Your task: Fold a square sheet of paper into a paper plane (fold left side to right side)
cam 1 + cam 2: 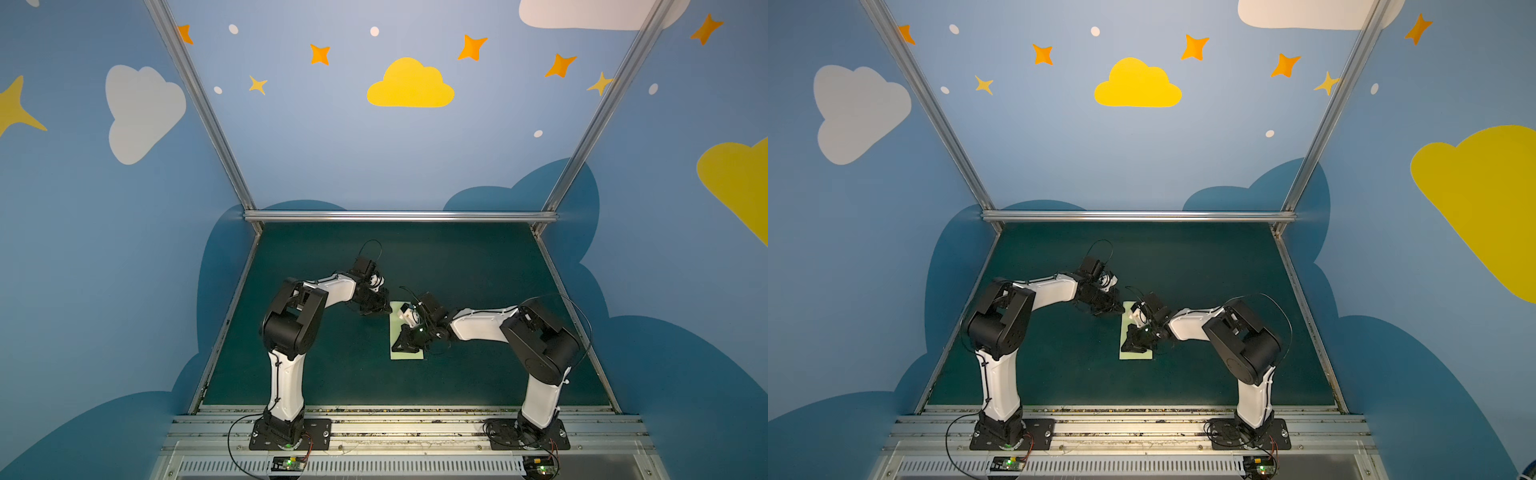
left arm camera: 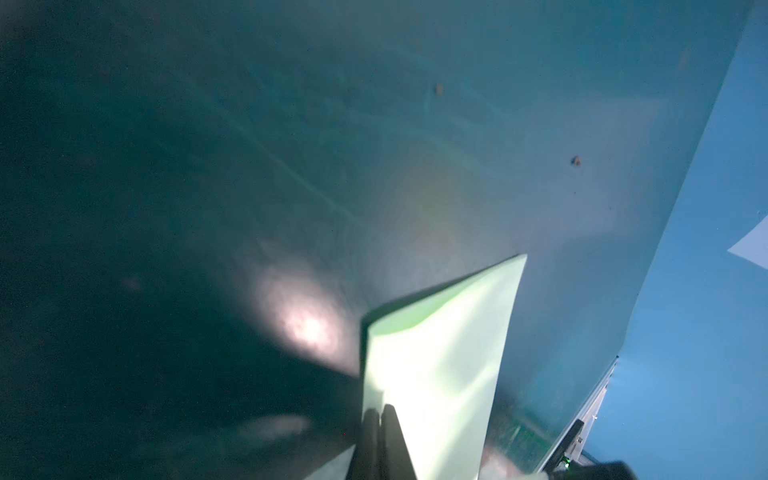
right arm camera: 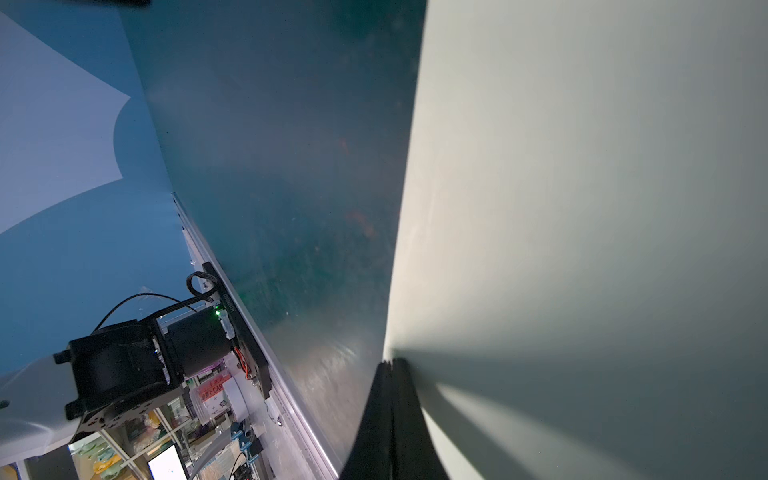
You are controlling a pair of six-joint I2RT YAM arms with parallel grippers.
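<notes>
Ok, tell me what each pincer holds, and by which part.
Nothing looks gripped. Left pincer and right pincer are shut, tips on the left edge of the folded paper.

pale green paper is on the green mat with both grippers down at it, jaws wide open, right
No, the jaws are shut, not open: each wrist view shows them pressed together, on the left gripper and the right gripper. The rest holds: the pale green paper lies on the green mat with both grippers down at it.
</notes>
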